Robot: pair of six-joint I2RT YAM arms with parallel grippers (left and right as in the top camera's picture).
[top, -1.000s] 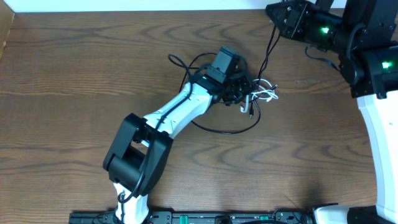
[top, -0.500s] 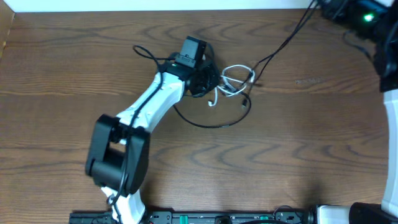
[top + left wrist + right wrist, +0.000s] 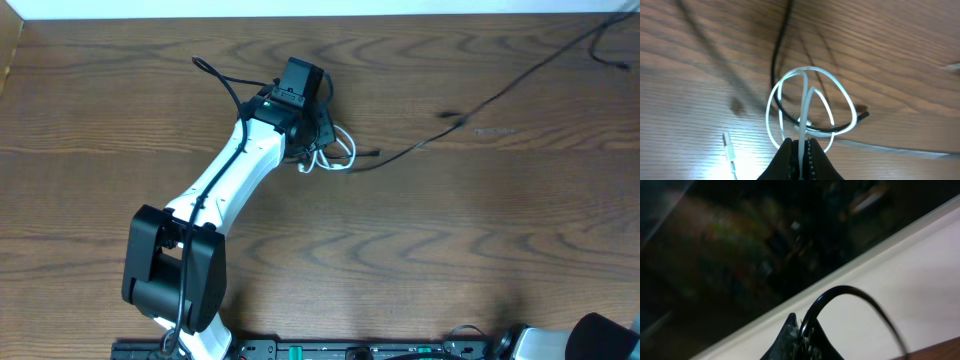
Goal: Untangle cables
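Our left pincer [image 3: 802, 149] is clenched on the thin white looped cable [image 3: 804, 100], and it has hauled that bundle leftward across the brown wooden bench [image 3: 480, 250]; the right pincer [image 3: 802, 332], gone from the overhead view, grips the thin black cable [image 3: 842, 288]; that cord now runs straight toward the far right corner.

Left arm [image 3: 235, 165]: a white tapered link is shown, with a thin black wire [image 3: 213, 180] routed along its upper face. A boxy black joint housing [image 3: 172, 270] and a black wrist block [image 3: 300, 82] are fitted at its ends. Left gripper [image 3: 802, 143]: black fingers [image 3: 785, 162] with toothed inner faces are seen. Right gripper [image 3: 801, 330]: the fingers [image 3: 787, 341] are seen dark and finely ridged.
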